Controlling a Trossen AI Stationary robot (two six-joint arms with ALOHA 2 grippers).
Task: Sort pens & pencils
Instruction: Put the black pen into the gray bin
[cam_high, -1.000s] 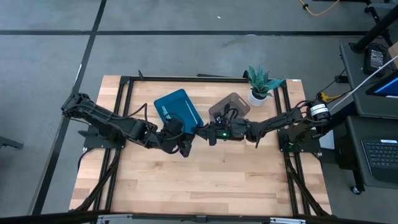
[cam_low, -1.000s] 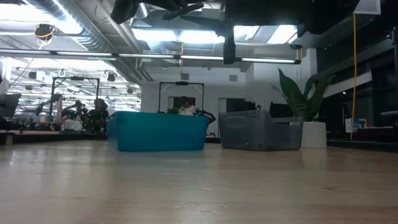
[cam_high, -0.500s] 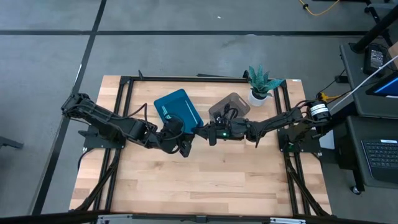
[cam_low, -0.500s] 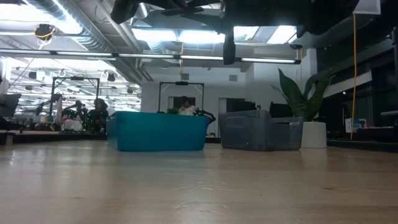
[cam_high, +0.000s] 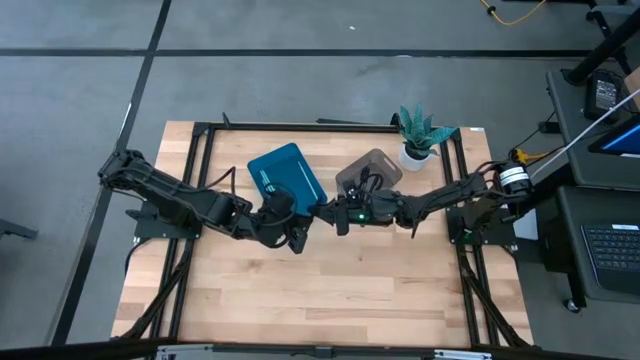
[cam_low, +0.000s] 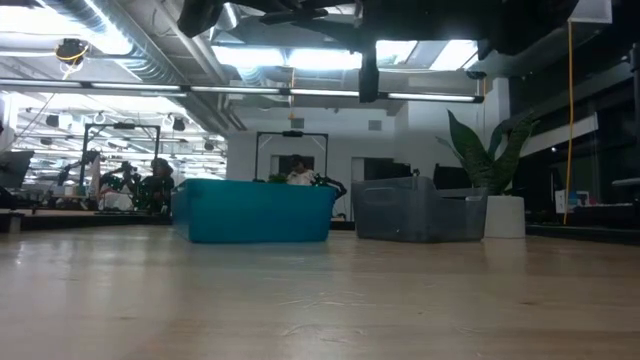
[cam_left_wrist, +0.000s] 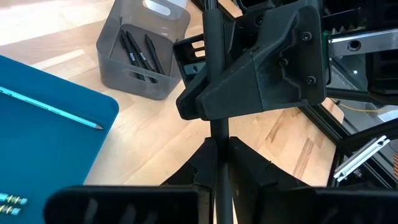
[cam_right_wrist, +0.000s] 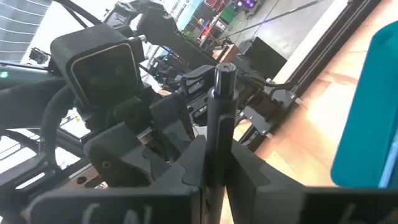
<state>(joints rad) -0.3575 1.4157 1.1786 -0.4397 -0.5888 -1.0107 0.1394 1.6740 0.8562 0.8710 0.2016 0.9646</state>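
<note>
Above the middle of the table (cam_high: 330, 290), my left gripper (cam_left_wrist: 219, 163) and my right gripper (cam_right_wrist: 214, 163) meet, both clenched on the same black pen (cam_left_wrist: 214, 93). More black pens (cam_left_wrist: 138, 55) lie in the grey bin (cam_left_wrist: 121, 74) near the table's far edge. Light blue pencils (cam_left_wrist: 53, 109) lie in the blue bin (cam_left_wrist: 37, 155) beside it.

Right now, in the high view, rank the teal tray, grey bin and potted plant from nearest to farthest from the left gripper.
From the left gripper, shut on a black stick:
1. Teal tray, right beside it, up-left in the picture.
2. Grey bin, up and to the right.
3. Potted plant, near the table's top-right corner.
</note>
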